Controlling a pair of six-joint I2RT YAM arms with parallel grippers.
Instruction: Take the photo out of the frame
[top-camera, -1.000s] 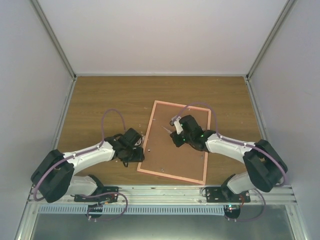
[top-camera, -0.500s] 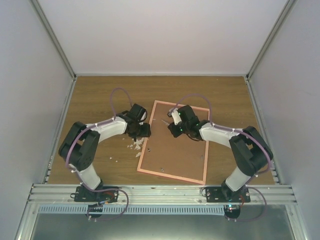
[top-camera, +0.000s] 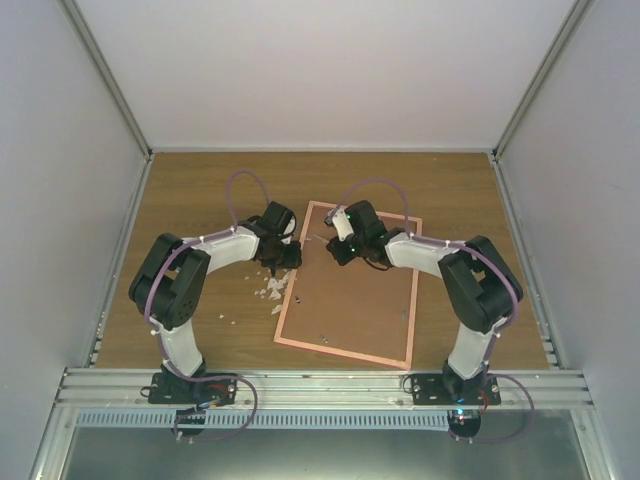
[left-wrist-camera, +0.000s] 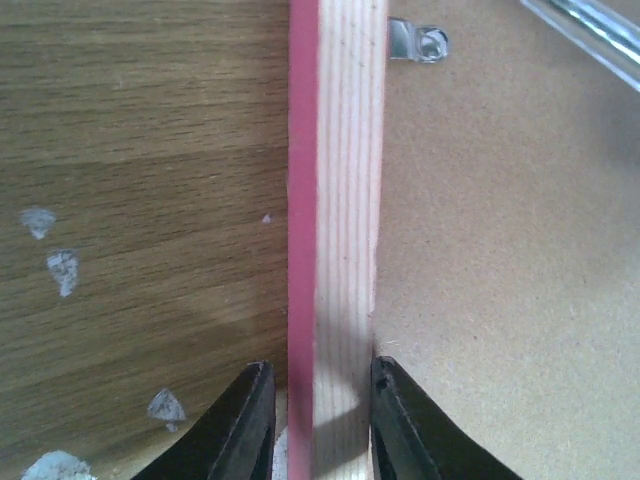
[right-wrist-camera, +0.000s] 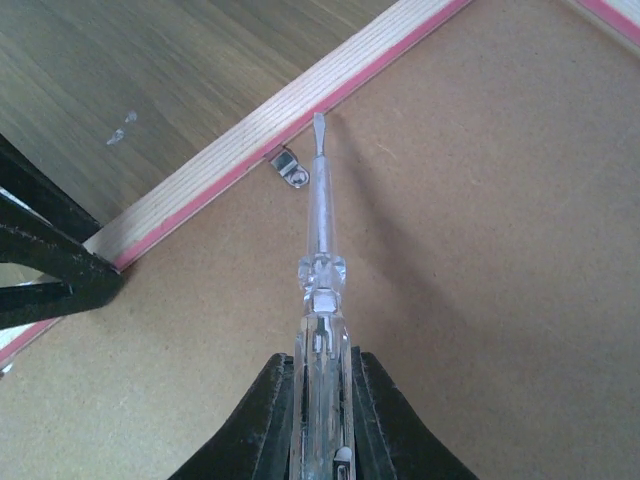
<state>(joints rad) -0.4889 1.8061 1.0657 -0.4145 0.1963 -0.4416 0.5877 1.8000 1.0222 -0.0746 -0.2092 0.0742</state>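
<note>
Fibreboard is shown uppermost in the overhead view: the thin pink-red rectangular picture frame is laid face-down on the brown wooden table, right of centre. The seascape photo is not seen anywhere; it is judged to be shut in under the brown back. The left gripper is set at the frame's 10 o'clock edge, and the right gripper just inside its 11 o'clock corner. Pale flakes of debris are scattered at the left gripper's 6 o'clock.

From the left wrist, the 2 black fingers are seen straddling the pale wood rail, narrowly spread. Whether the rail is actually pinched cannot be told. A small metal retaining tab is fixed at 1 o'clock.

From the right wrist, a clear-handled flat screwdriver is clamped between drawn-in jaws. The tab lies at the blade tip's 7 o'clock, just beside it.

Trouble is to be expected if the blade is skated off the tab, so that the fibreboard is gouged. The frame could also be shifted if the rail is not firmly held.
</note>
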